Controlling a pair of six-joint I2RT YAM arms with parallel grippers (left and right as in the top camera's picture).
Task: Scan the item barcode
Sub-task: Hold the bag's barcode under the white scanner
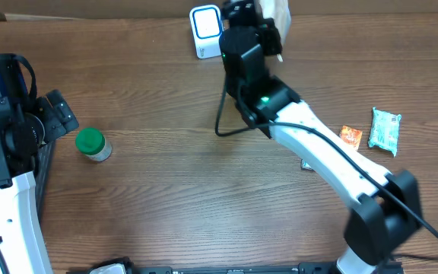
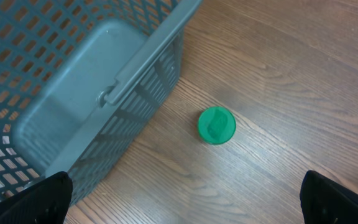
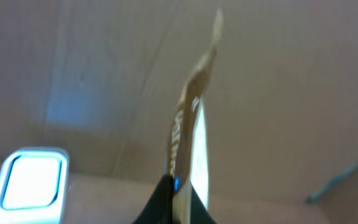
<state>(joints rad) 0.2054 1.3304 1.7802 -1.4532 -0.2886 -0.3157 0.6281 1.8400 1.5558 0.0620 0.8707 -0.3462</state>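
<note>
Right gripper (image 3: 174, 208) is clamped on a thin flat beige-and-white packet (image 3: 191, 118), held edge-up just right of the white blue-lit barcode scanner (image 1: 205, 30). Left gripper (image 1: 59, 114) jaws wide apart, empty, near green-lidded jar (image 1: 91, 143) and grey plastic basket (image 2: 73, 74).

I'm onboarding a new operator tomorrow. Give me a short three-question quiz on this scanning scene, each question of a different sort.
1. True or false: the right gripper is shut on a thin flat packet, held up near the white scanner with the blue-lit face.
2. Which item lies nearest the open left gripper?
A) the green-lidded round jar
B) the small orange packet
C) the teal wrapped packet
3. Fill in: in the left wrist view, a grey slatted plastic ____ stands beside the jar.

Key: 1 true; 2 A; 3 basket.
</note>
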